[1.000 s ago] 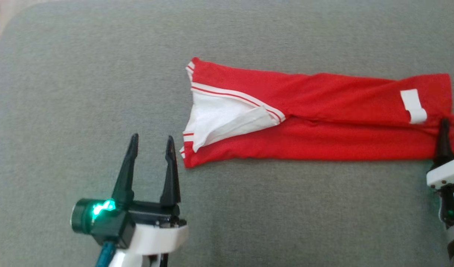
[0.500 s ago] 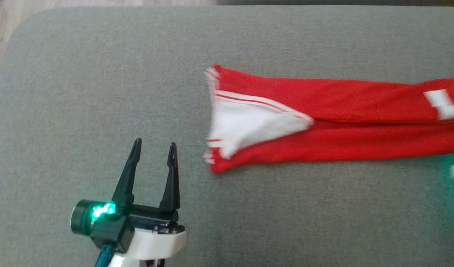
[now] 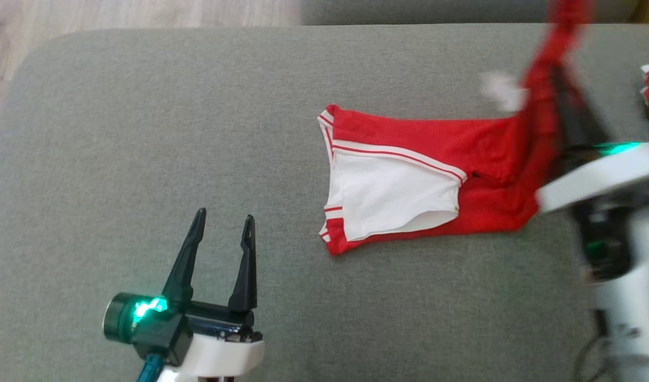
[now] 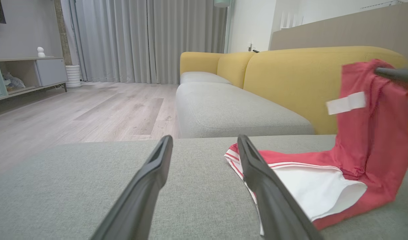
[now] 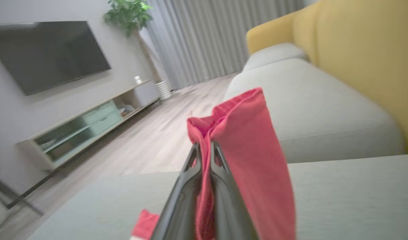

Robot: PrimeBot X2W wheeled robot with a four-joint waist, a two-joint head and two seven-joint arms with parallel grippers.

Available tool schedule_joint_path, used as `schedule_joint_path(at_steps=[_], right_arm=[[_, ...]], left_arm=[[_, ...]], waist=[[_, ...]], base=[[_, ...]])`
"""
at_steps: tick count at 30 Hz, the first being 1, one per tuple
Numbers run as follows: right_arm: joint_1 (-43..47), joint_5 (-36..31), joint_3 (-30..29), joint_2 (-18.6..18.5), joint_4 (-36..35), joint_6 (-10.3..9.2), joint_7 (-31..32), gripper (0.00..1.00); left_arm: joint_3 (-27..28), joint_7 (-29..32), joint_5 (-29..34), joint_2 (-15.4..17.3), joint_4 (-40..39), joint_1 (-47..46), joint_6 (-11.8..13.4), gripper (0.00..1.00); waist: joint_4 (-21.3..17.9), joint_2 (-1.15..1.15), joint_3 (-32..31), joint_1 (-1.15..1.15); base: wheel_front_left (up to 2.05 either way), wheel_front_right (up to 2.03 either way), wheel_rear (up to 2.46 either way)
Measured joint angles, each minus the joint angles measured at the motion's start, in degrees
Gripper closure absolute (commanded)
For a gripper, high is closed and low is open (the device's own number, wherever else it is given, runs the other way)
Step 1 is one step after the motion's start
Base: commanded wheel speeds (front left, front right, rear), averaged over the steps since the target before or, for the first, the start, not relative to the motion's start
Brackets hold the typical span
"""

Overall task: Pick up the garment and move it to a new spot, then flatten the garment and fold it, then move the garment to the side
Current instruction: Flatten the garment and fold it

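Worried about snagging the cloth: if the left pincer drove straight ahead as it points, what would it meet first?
Probably nothing soon: the open left pincer aims over bare grey cushion, passing left of the red garment. Height above the cushion is hard to judge.

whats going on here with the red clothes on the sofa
The robot's right end effector is shut on one end of the red garment, holding it up above the grey sofa cushion. The other end, with the white lining showing, lies on the cushion. The left end effector is open and holds nothing, just beside the garment without touching it.
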Motion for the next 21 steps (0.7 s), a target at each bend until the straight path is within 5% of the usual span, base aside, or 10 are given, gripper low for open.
schedule_joint_path(at_steps=[5,10,11,12,13,21], right_arm=[[0.0,-0.2,9.4,4.9,-1.8,0.0,3.1,1.0],[0.0,-2.0,17.1,7.2,3.8,-0.01,4.2,1.0],[0.0,-2.5,18.4,7.4,5.2,-0.01,4.5,0.8],[0.0,-3.0,19.6,7.7,6.7,-0.01,4.5,0.23],[0.0,-3.6,20.5,8.0,7.7,-0.01,4.3,0.0],[-0.1,-3.5,19.2,9.4,8.9,-0.01,-7.4,0.0]], left_arm=[[-0.1,0.0,0.0,0.0,0.7,0.0,-0.5,0.0],[-0.6,0.0,-0.2,0.0,1.2,-0.1,-0.6,0.0],[-0.8,0.0,-0.2,0.0,1.3,-0.1,-0.5,0.0],[-0.9,0.0,-0.6,-0.1,1.4,-0.1,-0.5,0.0],[-1.0,0.0,-0.9,-0.1,1.5,-0.2,-0.3,0.0],[-1.0,0.0,-1.6,-0.1,1.6,-0.3,1.5,0.0]], waist=[[1.2,0.0,0.3,0.0],[3.0,0.0,0.9,0.0],[3.4,0.0,1.1,0.0],[3.7,0.0,1.2,0.01],[4.1,0.0,1.3,0.0],[4.6,0.0,0.7,0.01]], base=[[0.0,0.0,0.0],[0.0,0.0,0.0],[0.0,0.0,0.0],[0.0,0.0,0.0],[0.0,0.0,0.0],[0.0,0.0,0.0]])
